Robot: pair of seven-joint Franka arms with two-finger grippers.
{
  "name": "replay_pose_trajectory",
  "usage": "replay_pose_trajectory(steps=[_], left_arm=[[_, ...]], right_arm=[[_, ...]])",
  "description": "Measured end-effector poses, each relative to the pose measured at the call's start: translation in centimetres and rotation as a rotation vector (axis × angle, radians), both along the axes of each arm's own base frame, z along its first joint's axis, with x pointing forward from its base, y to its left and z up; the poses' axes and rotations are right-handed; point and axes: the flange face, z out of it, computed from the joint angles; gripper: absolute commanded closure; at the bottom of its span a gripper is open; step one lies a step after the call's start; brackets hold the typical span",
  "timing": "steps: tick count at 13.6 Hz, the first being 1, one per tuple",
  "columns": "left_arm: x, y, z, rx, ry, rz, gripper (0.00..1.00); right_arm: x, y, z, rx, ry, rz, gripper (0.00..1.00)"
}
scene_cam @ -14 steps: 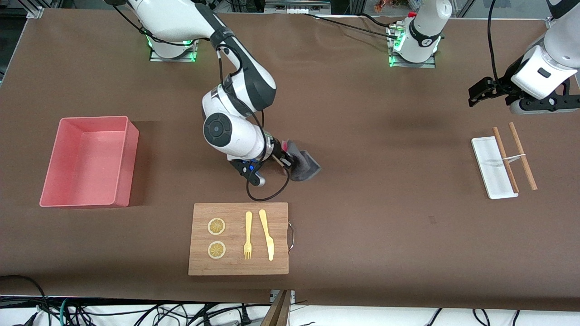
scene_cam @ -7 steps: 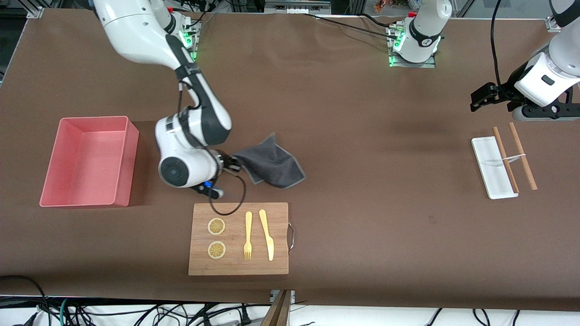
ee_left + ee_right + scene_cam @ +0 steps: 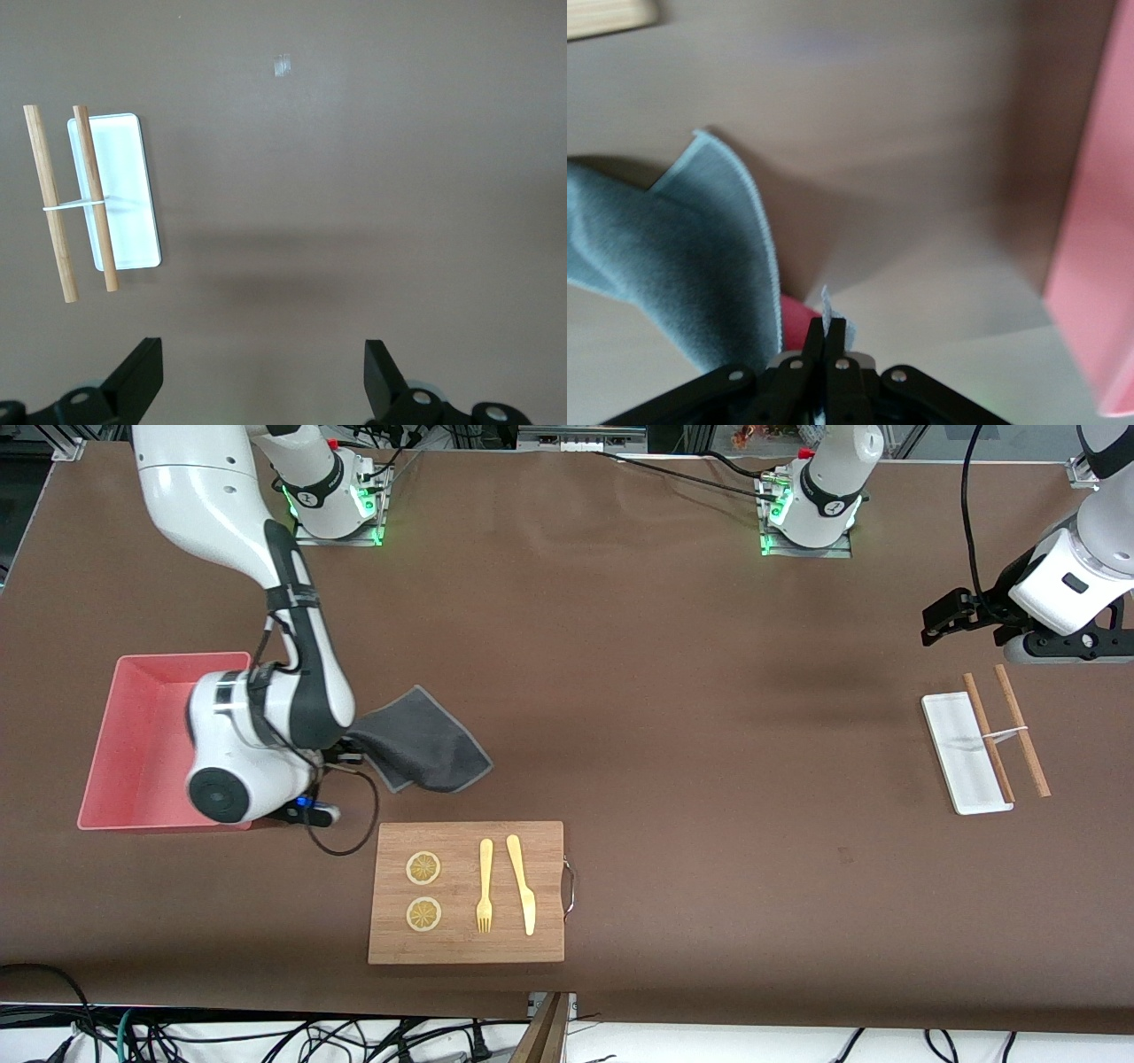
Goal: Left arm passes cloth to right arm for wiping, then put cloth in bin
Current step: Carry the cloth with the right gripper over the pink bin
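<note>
Bin [image 3: 146, 682] sits on the bench near the right arm's end, empty as far as I can see, open top up so the cloth can simply be dropped in.

Right arm [image 3: 266, 646] reaches down from its base at the top edge; its wrist hangs over the bin's wall on the board side. Right gripper [image 3: 824, 332] is clamped fully shut on one corner of the cloth [image 3: 421, 740]. Pinching just a corner leaves the rest hanging free: it trails out from the gripper toward the middle of the bench, grey face up, a bit of pink showing near the fingers in the right wrist view. Can't tell whether the trailing edge touches the bench. Cloth is not in the bin yet; my read is this is the carry-to-bin step, wiping done, release still to come.

Cutting board [image 3: 467, 892] lies near the bench's front edge, with two lemon slices [image 3: 423, 890], fork [image 3: 485, 886] and knife [image 3: 522, 884] on it. The cloth is farther from the camera than the board and clear of it.

White tray [image 3: 952, 766] with the banded chopsticks [image 3: 1005, 731] across it is near the left arm's end.

Left gripper [image 3: 263, 376] waits over the bench beside that tray, fingers spread wide, holding nothing. It's parked out of the way since its handover part looks finished.
</note>
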Motion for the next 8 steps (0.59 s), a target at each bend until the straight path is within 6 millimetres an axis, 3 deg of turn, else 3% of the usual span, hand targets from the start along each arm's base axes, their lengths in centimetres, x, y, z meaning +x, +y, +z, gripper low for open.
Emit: replay_pose_trajectory(steps=[2, 4, 6, 8], left_arm=[[0.1, 0.0, 0.1, 0.000, -0.002, 0.000, 0.00], [0.1, 0.0, 0.1, 0.000, -0.003, 0.000, 0.00], [0.1, 0.0, 0.2, 0.000, -0.004, -0.001, 0.00], [0.1, 0.0, 0.2, 0.000, -0.004, -0.001, 0.00]], right_arm=[[0.2, -3.6, 1.6, 0.017, 0.010, 0.045, 1.00], [0.1, -6.2, 4.7, 0.022, 0.015, 0.064, 1.00], [-0.7, -7.4, 10.5, -0.007, 0.029, 0.087, 1.00], [-2.4, -8.1, 18.6, -0.030, 0.029, 0.113, 1.00]])
